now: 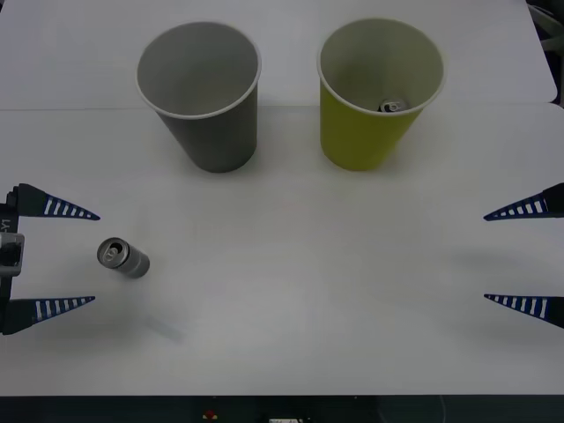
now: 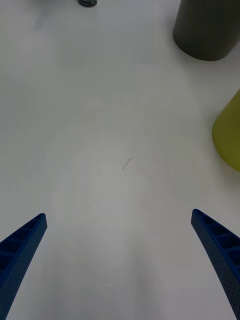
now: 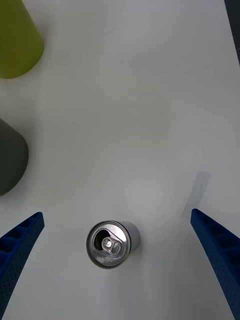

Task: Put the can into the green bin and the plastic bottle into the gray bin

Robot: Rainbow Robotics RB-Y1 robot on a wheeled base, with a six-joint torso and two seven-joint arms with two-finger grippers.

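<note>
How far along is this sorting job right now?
One can already lies inside the green bin. In hand: nothing, but the open left claw flanks a second can standing upright on the table. The gray bin looks empty. The right claw waits open at the right edge.

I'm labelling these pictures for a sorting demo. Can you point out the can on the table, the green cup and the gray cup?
can (image 1: 123,257), front view, on its side wall.
green cup (image 1: 361,137), front view, on its outer wall.
gray cup (image 1: 220,132), front view, on its outer wall.
</note>
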